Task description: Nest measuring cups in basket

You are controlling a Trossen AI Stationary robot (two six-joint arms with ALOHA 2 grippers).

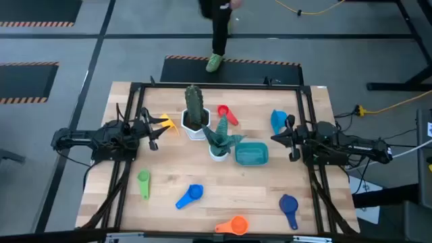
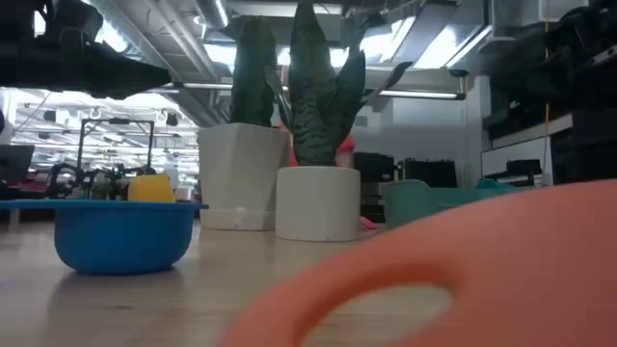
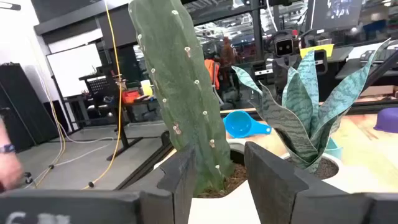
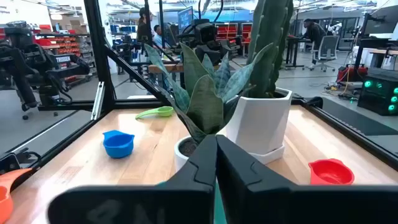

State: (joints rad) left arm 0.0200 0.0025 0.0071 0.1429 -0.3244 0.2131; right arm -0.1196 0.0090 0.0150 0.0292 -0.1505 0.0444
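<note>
Measuring cups lie scattered on the table: yellow, red, light blue, green, blue, orange and dark blue. The teal basket sits right of centre, next to the snake plant pot. My left gripper hovers open at the left, near the yellow cup, facing the cactus. My right gripper is shut at the right, just beyond the basket's right side and near the light blue cup. Neither holds anything.
A white hexagonal cactus pot and a round white snake plant pot stand mid-table between the two arms. A black frame borders the table. A person's leg and green shoe show beyond the far edge.
</note>
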